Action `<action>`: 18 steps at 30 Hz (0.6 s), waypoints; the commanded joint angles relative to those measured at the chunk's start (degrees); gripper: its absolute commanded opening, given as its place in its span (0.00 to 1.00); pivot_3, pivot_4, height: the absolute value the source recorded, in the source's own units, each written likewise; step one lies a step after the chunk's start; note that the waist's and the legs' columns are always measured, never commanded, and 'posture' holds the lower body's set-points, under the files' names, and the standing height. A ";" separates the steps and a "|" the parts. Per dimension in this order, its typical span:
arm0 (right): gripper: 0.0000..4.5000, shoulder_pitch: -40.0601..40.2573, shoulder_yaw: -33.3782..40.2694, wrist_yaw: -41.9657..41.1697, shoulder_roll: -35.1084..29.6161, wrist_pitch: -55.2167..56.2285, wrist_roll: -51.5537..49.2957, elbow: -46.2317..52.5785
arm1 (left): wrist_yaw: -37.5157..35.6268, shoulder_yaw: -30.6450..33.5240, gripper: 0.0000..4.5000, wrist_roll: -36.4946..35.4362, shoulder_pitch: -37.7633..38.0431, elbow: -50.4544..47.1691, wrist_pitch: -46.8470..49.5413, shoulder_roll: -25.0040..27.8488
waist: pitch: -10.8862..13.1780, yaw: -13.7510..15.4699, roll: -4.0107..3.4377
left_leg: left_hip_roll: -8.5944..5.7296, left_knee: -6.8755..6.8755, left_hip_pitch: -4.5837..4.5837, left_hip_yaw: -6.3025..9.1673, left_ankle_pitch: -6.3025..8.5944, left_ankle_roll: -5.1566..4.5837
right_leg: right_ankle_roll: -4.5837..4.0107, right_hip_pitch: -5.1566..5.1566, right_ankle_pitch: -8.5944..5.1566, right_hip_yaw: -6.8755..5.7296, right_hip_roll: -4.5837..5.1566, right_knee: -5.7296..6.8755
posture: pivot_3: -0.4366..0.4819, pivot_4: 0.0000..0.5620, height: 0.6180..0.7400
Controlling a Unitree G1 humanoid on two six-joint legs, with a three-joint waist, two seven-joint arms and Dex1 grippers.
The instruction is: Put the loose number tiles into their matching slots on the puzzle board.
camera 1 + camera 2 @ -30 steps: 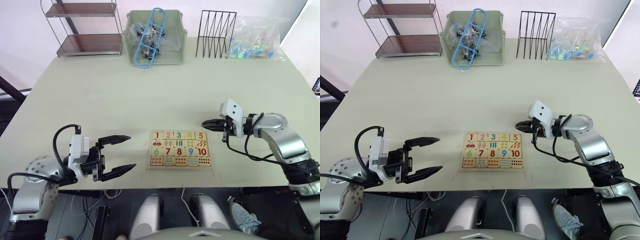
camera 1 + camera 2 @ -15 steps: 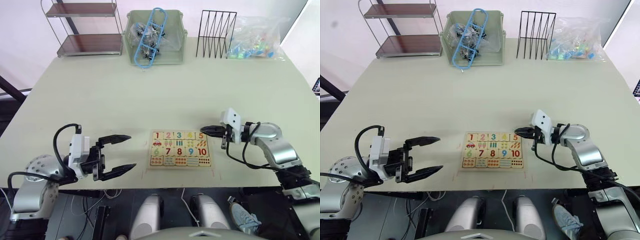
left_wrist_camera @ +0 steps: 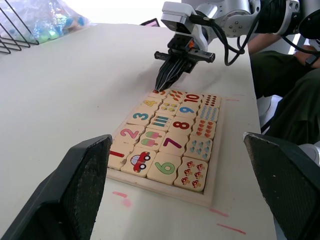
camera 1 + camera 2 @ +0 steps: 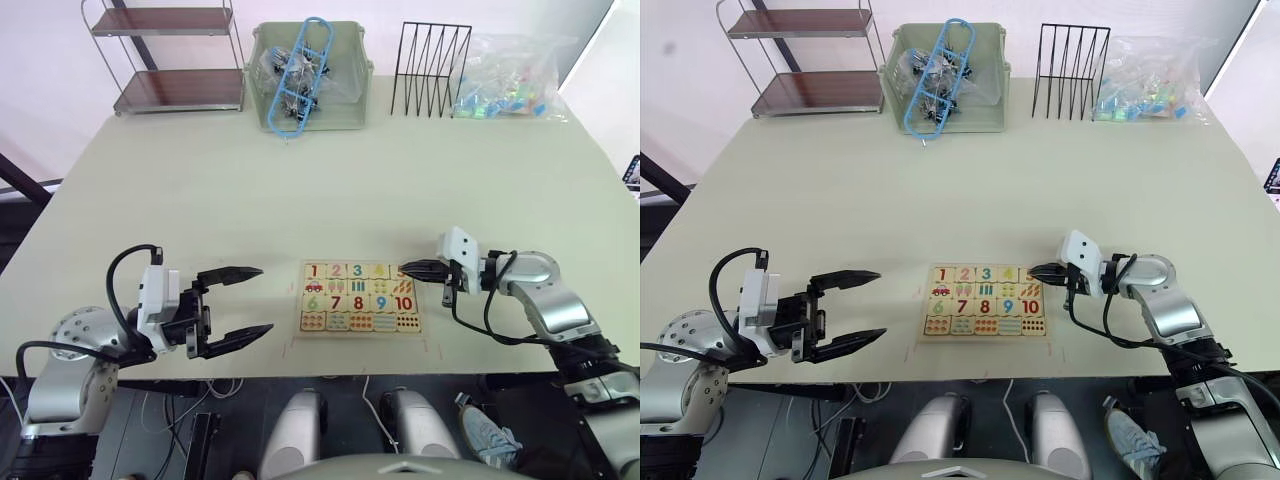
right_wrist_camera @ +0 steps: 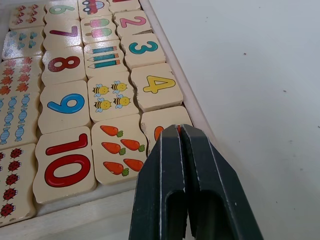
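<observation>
Right wrist view: right gripper (image 5: 181, 131) fingers together, hiding most of probably the 5 tile (image 5: 162, 125); left gripper (image 4: 243, 301) fingers apart.

The number tiles 1 (image 4: 315, 271), 2 (image 4: 337, 270), 3 (image 4: 358, 270), 4 (image 4: 380, 270) and 5 (image 4: 402, 271) sit flat in a row along the puzzle board's (image 4: 361, 328) far edge, each filling one slot, beside one another, digits upright and coloured.
</observation>
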State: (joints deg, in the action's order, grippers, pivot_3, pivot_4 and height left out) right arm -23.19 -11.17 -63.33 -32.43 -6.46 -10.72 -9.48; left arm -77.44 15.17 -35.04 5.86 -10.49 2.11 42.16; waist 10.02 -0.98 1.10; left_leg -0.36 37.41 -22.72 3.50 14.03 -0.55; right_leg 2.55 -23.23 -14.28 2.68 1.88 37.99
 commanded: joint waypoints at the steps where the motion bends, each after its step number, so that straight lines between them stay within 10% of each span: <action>1: 0.01 1.76 2.02 -0.54 0.24 0.24 -2.46 2.26 | 0.94 0.73 1.00 -0.34 0.57 -0.84 -0.29 -0.32 | 0.00 0.02 0.00 | 0.00 0.00 0.00 0.01 0.00 0.00 | 0.00 0.00 0.00 0.00 0.01 0.00 | 0.48 0.27 1.00; 18: 0.01 15.27 17.69 8.46 -1.26 -1.57 -11.36 15.94 | 13.91 7.81 1.00 -1.96 3.40 2.30 4.29 -5.07 | 0.01 0.17 -0.01 | -0.01 0.00 -0.04 0.02 0.00 0.00 | 0.00 0.00 0.00 0.00 0.08 -0.02 | 0.48 0.27 1.00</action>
State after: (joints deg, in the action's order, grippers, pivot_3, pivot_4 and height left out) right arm -8.27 3.97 -55.46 -33.00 -8.37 -20.48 4.03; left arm -64.37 21.00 -36.19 8.97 -7.58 6.87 37.11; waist 10.03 -0.81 1.09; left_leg -0.37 37.41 -22.76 3.52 14.03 -0.55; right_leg 2.56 -23.23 -14.28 2.68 1.98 37.97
